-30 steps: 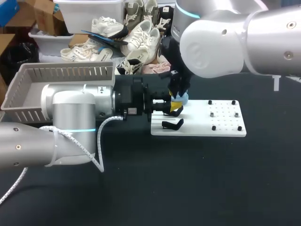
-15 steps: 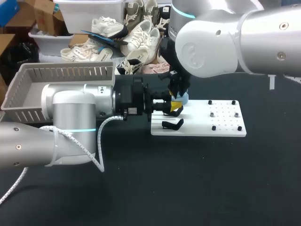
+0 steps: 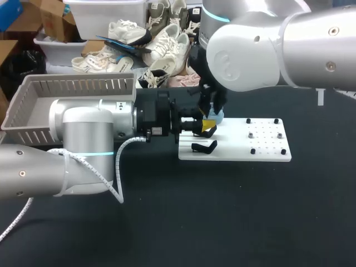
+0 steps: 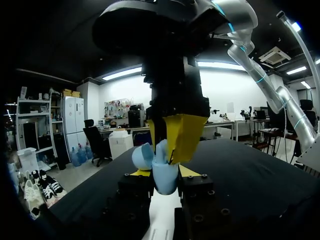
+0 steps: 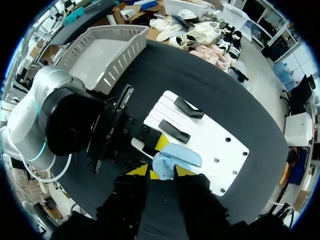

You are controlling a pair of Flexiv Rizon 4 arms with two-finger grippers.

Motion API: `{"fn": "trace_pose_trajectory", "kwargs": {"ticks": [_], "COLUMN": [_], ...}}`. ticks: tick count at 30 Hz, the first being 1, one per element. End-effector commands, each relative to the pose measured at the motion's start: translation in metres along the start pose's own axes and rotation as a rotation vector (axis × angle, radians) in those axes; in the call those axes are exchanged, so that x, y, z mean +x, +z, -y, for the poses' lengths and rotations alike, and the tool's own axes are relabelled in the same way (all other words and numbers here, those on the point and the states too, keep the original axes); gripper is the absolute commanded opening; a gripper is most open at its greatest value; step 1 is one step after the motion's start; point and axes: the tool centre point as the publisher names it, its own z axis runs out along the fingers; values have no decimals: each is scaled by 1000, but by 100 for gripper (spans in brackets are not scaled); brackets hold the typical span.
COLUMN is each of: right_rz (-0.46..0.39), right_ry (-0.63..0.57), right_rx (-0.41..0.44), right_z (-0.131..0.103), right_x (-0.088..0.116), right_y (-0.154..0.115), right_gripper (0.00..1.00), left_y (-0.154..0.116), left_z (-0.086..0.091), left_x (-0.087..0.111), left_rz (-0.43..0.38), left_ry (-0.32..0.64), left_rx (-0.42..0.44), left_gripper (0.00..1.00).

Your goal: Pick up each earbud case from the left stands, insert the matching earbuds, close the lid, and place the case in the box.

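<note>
Fingers of your left gripper clamp the blue earbud case, lid open; your right gripper sits just above them, and I can't tell its grip. Loading stage, I'd judge: closing up and the box remain.

light blue earbud case upright, lid flipped open, over the white board's left end; two black stands on it; grey box further left.
</note>
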Motion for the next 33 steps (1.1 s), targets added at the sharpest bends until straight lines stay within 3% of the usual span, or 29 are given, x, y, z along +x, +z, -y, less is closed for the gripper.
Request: {"fn": "trace_pose_trajectory", "kwargs": {"ticks": [1,18,25,33], "right_rz": [-3,35,86,96], "right_ry": [2,5,61,145], "right_rx": [2,18,8,-6], "right_z": [3,4,18,41], "right_x": [-1,2,-15,-35], "right_y": [-1,-20,-34,-27], "right_gripper": [40,41,41,41], "left_y": [-1,-1,-1,-1], "left_z": [2,2,2,2], "left_x": [0,0,0,0], "left_rz": [1,1,1,1], "left_ry": [1,1,1,1], "left_rx": [-3,-3,-3,-3], "left_gripper": [0,0,0,0]}}
